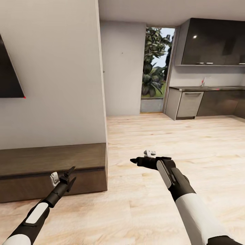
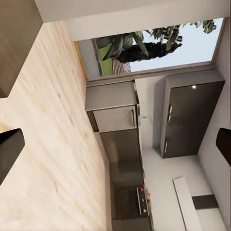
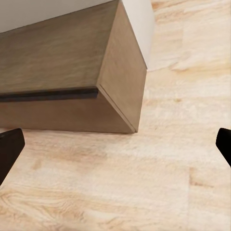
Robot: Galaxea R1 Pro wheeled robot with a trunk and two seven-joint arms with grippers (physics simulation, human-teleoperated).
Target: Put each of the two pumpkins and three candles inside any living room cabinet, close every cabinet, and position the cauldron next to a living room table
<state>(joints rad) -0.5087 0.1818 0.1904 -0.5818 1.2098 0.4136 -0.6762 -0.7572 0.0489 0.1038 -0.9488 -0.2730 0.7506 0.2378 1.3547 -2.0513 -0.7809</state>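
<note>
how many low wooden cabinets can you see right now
1: a long, low dark-brown wooden cabinet against the white wall ahead of the left gripper, its drawer fronts closed. Its left end runs out of frame, so more may be hidden.

Left arm (image 1: 37, 212) and right arm (image 1: 185, 192): white upper segments joined to glossy black forearms, each with an inset pale grey panel. Small white-grey fittings sit at both wrists. Grippers are black, with slim pointed fingers (image 1: 133, 160).

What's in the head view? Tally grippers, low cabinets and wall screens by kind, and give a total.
Grippers: 2, the left gripper and the right gripper
Low wooden cabinet: 1
Wall screen: 1
Total: 4
</note>
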